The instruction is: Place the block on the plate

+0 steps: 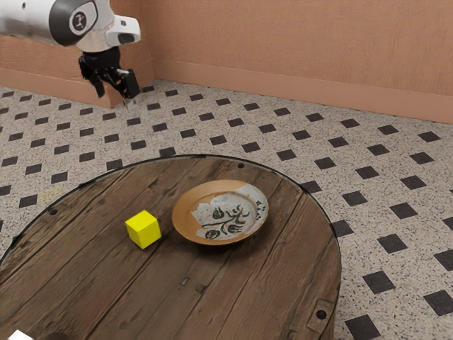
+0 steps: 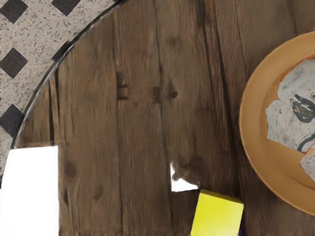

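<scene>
You have the gripper [image 1: 115, 92] up in the air with its fingers spread apart, and your yellow block [image 1: 144, 229] sits on the round wooden counter [image 1: 85, 269], near but apart from the orange-rimmed plate [image 1: 185, 221].

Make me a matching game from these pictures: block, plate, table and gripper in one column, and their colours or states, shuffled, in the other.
1. Block
2. Plate
3. Table
4. Gripper

A. Round, brown wood
B. Black, open
C. Yellow all over
D. Orange-rimmed, patterned middle

Pairs: 1-C; 2-D; 3-A; 4-B
</scene>
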{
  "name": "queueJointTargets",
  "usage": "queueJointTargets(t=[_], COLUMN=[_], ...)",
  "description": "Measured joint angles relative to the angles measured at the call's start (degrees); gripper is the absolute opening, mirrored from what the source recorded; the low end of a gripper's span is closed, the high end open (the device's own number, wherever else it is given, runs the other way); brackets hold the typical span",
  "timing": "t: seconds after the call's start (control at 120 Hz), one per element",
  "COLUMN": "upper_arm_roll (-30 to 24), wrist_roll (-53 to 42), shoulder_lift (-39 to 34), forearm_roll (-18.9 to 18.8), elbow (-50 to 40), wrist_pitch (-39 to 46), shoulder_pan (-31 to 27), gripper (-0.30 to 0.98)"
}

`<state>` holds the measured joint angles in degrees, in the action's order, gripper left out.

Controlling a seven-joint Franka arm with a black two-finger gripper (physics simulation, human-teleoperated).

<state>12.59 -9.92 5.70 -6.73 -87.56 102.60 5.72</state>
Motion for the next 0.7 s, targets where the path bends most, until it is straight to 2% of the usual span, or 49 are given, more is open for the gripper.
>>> queueJointTargets(t=[0.1, 0.275, 0.392, 0.7], upper_arm_roll=[0.15, -0.64, -0.82, -1.61], wrist_roll=[-0.36, -1.84, -2.68, -4.57], shoulder_lift=[0.0, -0.73, -1.09, 4.43], forearm_roll=[0.16, 0.12, 0.13, 2.18], elbow=[-0.5, -20.42, -28.24, -30.84], wrist_pitch=[-2.46, 6.15, 12.79, 24.06], shoulder_pan=[0.13, 0.01, 0.33, -0.8], gripper=[0.69, 0.69, 0.69, 0.69])
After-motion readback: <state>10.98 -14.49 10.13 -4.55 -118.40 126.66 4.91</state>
